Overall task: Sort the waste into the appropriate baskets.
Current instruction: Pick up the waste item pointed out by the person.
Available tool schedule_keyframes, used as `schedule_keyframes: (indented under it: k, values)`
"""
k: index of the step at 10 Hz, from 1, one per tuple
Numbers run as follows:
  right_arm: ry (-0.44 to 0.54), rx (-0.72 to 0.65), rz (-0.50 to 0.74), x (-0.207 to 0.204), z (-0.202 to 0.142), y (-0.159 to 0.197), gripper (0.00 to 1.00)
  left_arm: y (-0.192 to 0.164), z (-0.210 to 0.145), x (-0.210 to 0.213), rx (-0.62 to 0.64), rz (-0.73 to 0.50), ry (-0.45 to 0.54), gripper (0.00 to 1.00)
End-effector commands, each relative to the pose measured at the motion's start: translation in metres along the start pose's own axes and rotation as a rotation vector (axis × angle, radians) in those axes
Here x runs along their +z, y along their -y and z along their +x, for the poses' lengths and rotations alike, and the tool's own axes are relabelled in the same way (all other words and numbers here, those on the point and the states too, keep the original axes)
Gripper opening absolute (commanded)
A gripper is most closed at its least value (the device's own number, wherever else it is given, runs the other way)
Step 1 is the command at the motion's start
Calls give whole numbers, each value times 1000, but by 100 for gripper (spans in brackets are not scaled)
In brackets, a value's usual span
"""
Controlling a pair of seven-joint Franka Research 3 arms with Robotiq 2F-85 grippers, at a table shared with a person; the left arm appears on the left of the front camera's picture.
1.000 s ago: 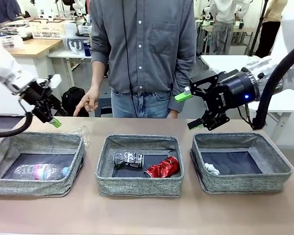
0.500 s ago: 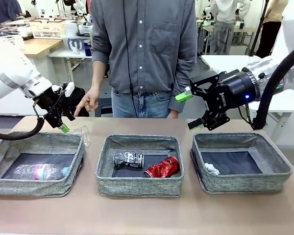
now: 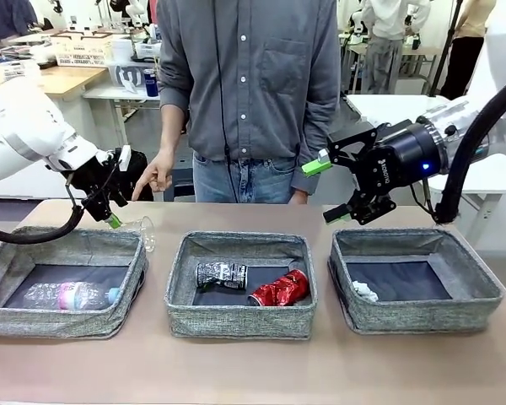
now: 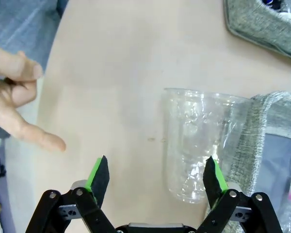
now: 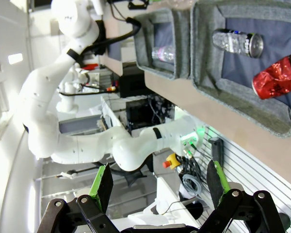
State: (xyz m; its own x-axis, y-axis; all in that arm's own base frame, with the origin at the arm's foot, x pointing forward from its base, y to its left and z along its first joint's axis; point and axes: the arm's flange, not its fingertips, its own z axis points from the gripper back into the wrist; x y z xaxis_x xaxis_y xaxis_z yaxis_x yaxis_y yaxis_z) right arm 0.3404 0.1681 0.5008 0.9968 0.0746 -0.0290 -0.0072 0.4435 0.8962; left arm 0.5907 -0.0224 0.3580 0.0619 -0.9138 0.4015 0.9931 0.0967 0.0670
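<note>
Currently the left gripper (image 4: pixel 155 177), jaws apart and empty, is poised over the clear plastic cup (image 4: pixel 196 143) lying on the table against the left basket's (image 3: pixel 34 245) far wall; next move calls for closing squarely on the cup.

The right hand (image 5: pixel 157 182) stands open, its green pads (image 5: pixel 103 183) wide apart over nothing. Above, two grey baskets sit sideways on the table (image 5: pixel 223 116): one (image 5: pixel 203 58) holds a dark can (image 5: pixel 235 41) and red can (image 5: pixel 279 77), the other (image 5: pixel 148 48) a bottle (image 5: pixel 162 52). The left arm (image 5: pixel 53 97) reaches beyond.
</note>
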Motion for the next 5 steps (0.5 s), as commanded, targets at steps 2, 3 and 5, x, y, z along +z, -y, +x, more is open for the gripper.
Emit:
schedule_keyframes:
  k: [2,3,5]
  values:
    - [-3,20,3,0,2,1,100,2,2,-7,0,-82,-44,98]
    - [-3,20,3,0,2,1,100,1,0,-9,6,-86,-53,98]
    - [-3,20,3,0,2,1,100,-5,-2,-14,-7,-118,-44,98]
